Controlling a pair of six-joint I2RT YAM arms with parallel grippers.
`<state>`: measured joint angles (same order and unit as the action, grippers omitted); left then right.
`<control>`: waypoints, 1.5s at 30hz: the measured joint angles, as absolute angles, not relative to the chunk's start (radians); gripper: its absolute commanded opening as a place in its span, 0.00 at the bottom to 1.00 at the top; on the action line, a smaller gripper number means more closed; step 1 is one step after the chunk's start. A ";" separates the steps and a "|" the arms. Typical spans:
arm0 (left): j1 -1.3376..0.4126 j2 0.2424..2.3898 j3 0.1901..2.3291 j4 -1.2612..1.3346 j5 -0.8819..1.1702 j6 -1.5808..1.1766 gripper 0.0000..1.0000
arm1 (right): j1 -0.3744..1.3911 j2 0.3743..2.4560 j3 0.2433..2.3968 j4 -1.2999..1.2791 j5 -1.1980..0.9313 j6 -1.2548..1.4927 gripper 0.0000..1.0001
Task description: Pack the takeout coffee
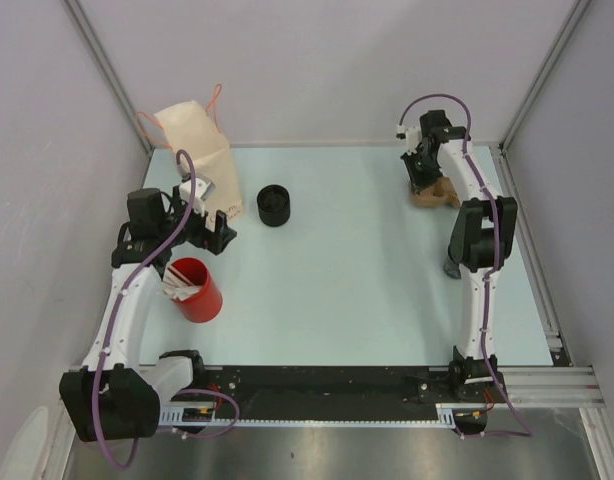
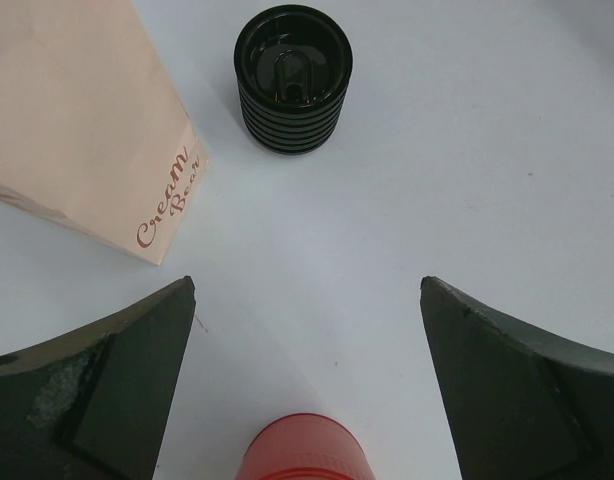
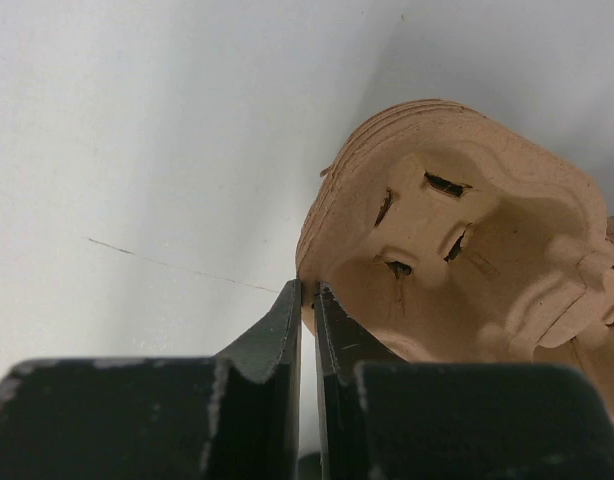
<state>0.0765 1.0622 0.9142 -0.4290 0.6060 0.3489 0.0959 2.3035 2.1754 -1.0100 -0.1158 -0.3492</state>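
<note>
The paper bag (image 2: 77,130) reading "Cream Bea…" stands ahead-left of the wide-spread left gripper (image 2: 307,285), the black lidded cup (image 2: 292,80) lies straight ahead, and the right gripper (image 3: 308,290) pinches the pulp cup carrier (image 3: 457,250) by its rim at the table's far right.

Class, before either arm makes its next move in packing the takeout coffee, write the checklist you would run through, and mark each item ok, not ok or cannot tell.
1. The right gripper is closed on the rim of the brown moulded-pulp cup carrier: ok.
2. The left gripper is open and empty: ok.
3. The black ribbed cup stands upright with its lid on: ok.
4. The cream paper bag has its mouth open to receive things: cannot tell.
5. The red cup is not touching the left gripper's fingers: ok.
6. The carrier is lifted off the table: cannot tell.
</note>
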 measured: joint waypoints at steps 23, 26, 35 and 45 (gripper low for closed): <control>0.077 1.062 0.914 -0.429 0.606 0.348 0.99 | 0.098 2.175 2.117 -0.851 -0.023 -0.224 0.00; 0.077 1.062 0.914 -0.429 0.606 0.348 1.00 | 0.109 2.175 2.103 -0.857 -0.016 -0.238 0.09; 0.077 1.062 0.914 -0.429 0.606 0.349 0.99 | 0.154 2.176 2.021 -0.872 -0.051 -0.392 0.35; 0.077 1.062 0.914 -0.429 0.606 0.349 0.99 | 0.153 2.184 1.987 -0.863 -0.073 -0.494 0.34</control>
<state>0.0772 1.0622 0.9142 -0.4290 0.6060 0.3489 0.1528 2.1841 1.9873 -0.8627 -0.0727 -0.4938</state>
